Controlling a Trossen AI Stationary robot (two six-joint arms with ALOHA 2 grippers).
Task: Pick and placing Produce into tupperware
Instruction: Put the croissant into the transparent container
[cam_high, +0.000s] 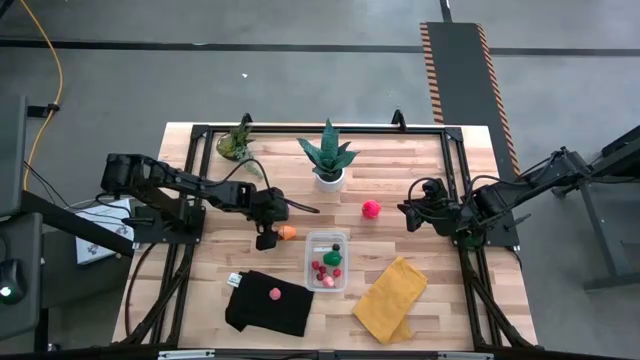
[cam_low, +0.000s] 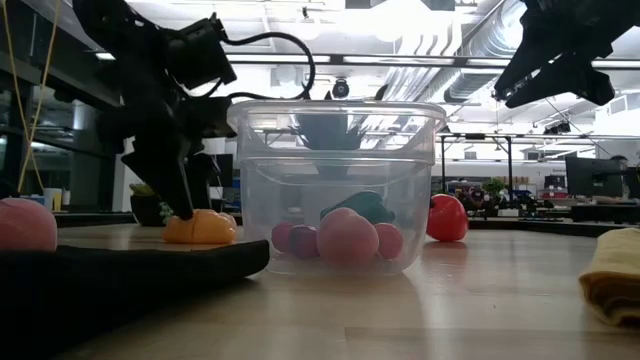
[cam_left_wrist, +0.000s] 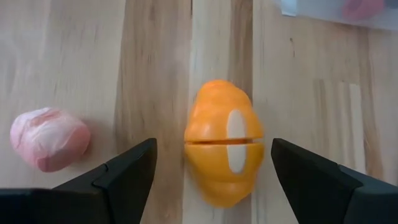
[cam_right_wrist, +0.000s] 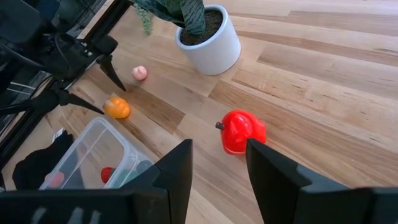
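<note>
An orange toy produce piece (cam_left_wrist: 222, 149) lies on the wood between my left gripper's (cam_left_wrist: 212, 146) open fingers, which come down from above and stand clear of it on both sides. It sits left of the clear tupperware (cam_high: 327, 260), which holds several red, pink and green pieces. A pink piece (cam_left_wrist: 50, 138) lies on the table near the orange one. A red piece (cam_right_wrist: 241, 130) lies on the table just past my right gripper (cam_right_wrist: 217, 146), which is open and raised to the container's right. Another pink piece (cam_high: 275, 293) rests on the black cloth (cam_high: 268, 305).
A white-potted green plant (cam_high: 328, 165) stands beyond the tupperware, and a smaller plant (cam_high: 236, 143) near the far left corner. A yellow cloth (cam_high: 390, 298) lies near the right front. A black frame (cam_high: 455, 180) runs around the table's edges.
</note>
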